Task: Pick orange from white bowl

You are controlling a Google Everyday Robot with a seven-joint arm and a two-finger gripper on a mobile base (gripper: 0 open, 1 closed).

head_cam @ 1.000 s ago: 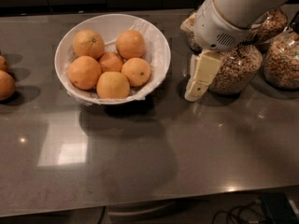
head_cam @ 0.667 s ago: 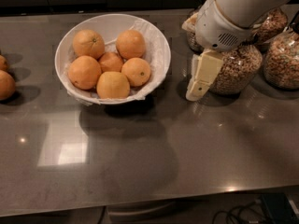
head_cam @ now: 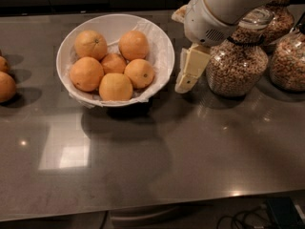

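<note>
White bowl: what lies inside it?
Six oranges on crumpled white paper fill the white bowl; its bottom is covered. The hand hangs right of the bowl, beside a glass jar.

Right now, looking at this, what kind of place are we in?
Likely a kitchen or pantry: a dark counter, a white bowl of oranges, and glass jars of dry food. The gripper hangs just right of the bowl.

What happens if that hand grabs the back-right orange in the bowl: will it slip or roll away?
It probably rolls easily: the orange is round and leans on neighbours in the white bowl. Its matte skin likely gives grip. The hand hangs right of the bowl, beside a jar.
</note>
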